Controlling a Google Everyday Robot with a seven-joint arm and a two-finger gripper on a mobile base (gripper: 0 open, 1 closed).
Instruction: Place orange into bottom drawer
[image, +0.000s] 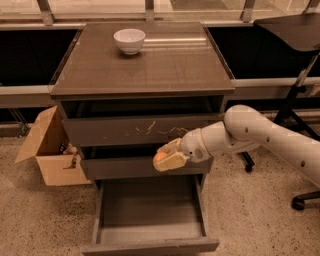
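The gripper is hanging in front of the cabinet, level with the face of the middle drawer and towards its right half. Its pale fingers are clamping the orange, which is peeking out at the left end of the grip, so the fruit is sitting in the air just in front of that drawer front and above the space below. The arm is reaching in from the right, its white elbow bending beside the cabinet's right edge. Beneath the gripper, the bottom drawer is standing pulled well out, showing a bare grey floor inside; the orange is hovering over its back part, well clear of it. Above, the top drawer is showing pale scratch marks across its front and is sitting closed. A white bowl is resting on the cabinet top near the back, left of centre. On the speckled floor to the left, an open cardboard box is leaning beside the cabinet, and a dark office chair is standing off to the right behind the arm.
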